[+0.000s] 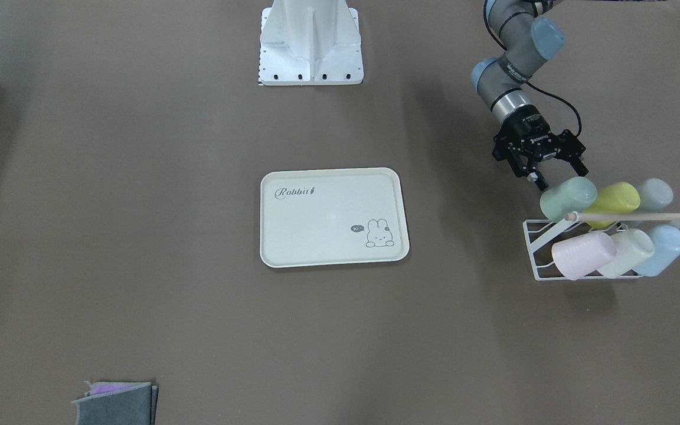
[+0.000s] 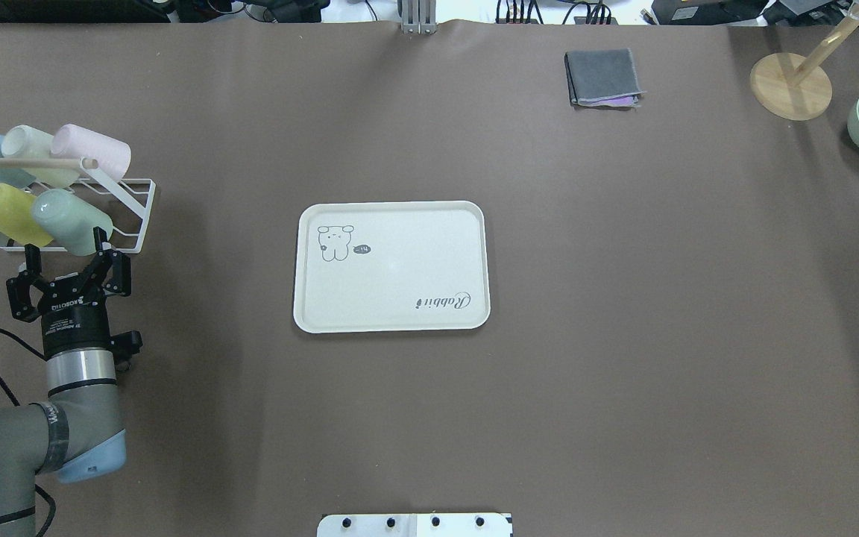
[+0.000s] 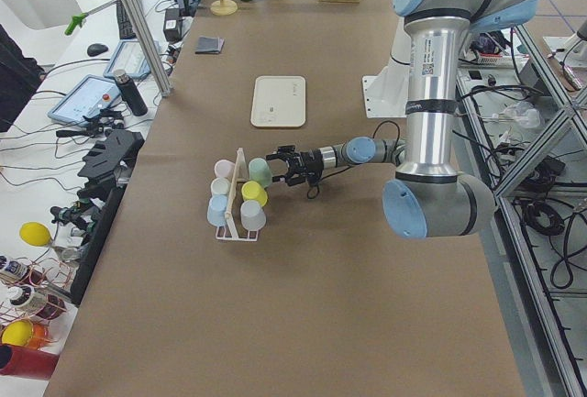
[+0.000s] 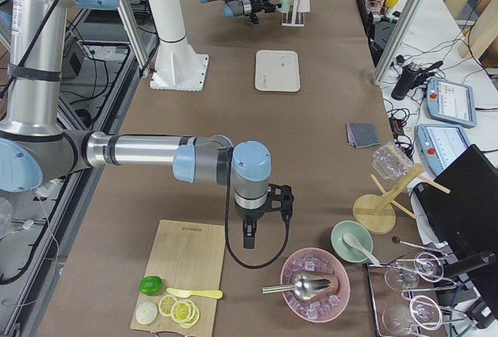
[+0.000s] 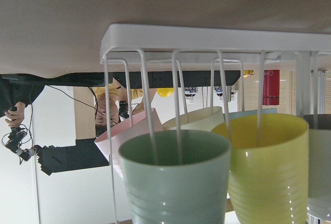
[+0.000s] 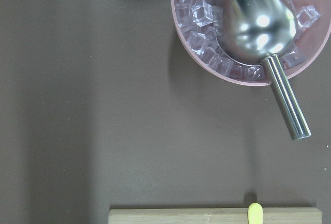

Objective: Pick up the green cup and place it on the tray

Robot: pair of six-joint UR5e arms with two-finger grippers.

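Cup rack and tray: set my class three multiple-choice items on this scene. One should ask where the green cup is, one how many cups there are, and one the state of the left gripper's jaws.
1. Relative to the tray, the green cup is:
A) on it
B) off it, in the white wire rack beside the yellow cup
C) under it

2. How many cups does the rack hold?
A) four
B) six
C) eight

3. The left gripper has its jaws:
A) open
B) shut on the green cup
C) shut on the yellow cup

Key:
1 B, the cup lies tilted in the rack and the tray is bare.
2 B, two rows of three show in the front-facing view.
3 A, the jaws stand spread, close by the green cup's end.
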